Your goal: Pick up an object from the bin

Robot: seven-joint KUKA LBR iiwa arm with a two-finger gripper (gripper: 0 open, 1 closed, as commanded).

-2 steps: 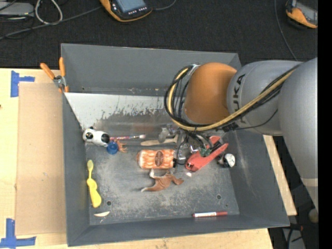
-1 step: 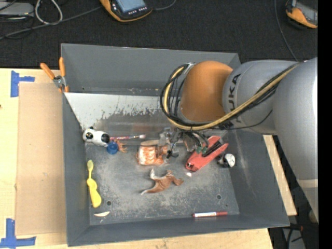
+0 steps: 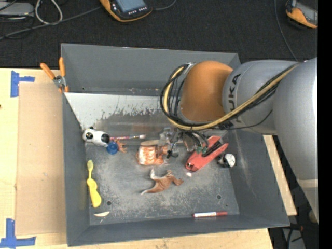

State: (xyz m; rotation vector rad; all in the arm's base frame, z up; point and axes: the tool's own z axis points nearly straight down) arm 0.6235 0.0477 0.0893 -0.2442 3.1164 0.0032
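The claw is in the middle of the grey metal bin, just beside a shiny copper-coloured little cup. I cannot tell if the claw is spread or pinching. The cup looks light, hard and slippery, so grab it across its sides. There is one cup, one brown toy animal, one red plastic tool and one yellow plastic brush.

Just right of the claw: a red-handled tool, lying slantwise. A black-and-white ball sits at its right end. Below the claw: brown animal figure. Well left: small black-and-white toy, with a blue cap just beside it. Far lower left: yellow plastic utensil. Lower right: red-and-white pen. Far above-left: orange handheld screen unit.
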